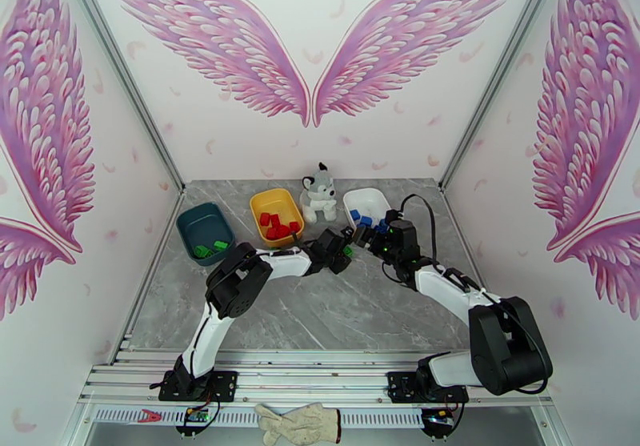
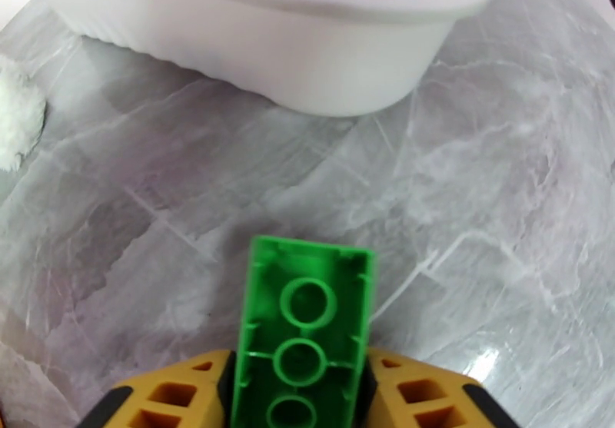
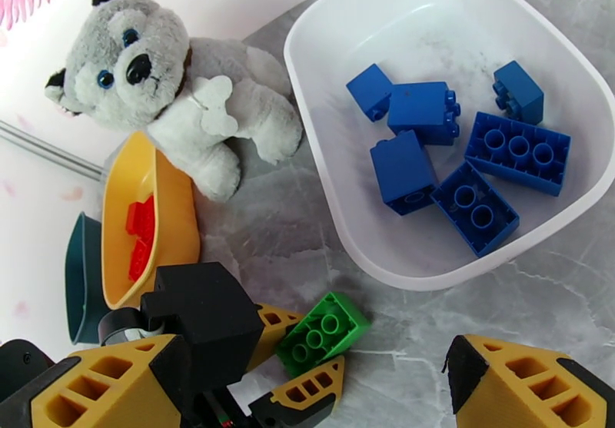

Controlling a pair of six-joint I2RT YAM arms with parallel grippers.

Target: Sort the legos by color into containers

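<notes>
A green lego [image 2: 307, 306] sits between the yellow fingers of my left gripper [image 2: 300, 399], which is shut on it just above the marble table, in front of the white container [image 2: 269, 45]. The right wrist view shows the same green lego [image 3: 323, 333] in the left gripper [image 3: 304, 356]. My right gripper [image 3: 315, 414] stands open above it, near the white container [image 3: 338, 214] holding several blue legos [image 3: 419, 111]. Seen from the top, the yellow container [image 1: 276, 199] holds red legos [image 1: 274, 225] and the teal container [image 1: 196, 223] holds green legos [image 1: 210, 248].
A plush husky [image 1: 318, 193] sits between the yellow and white containers, touching the yellow one's rim in the right wrist view. Both grippers are close together at mid-table [image 1: 356, 243]. A glove [image 1: 296, 422] lies on the rail in front of the arm bases.
</notes>
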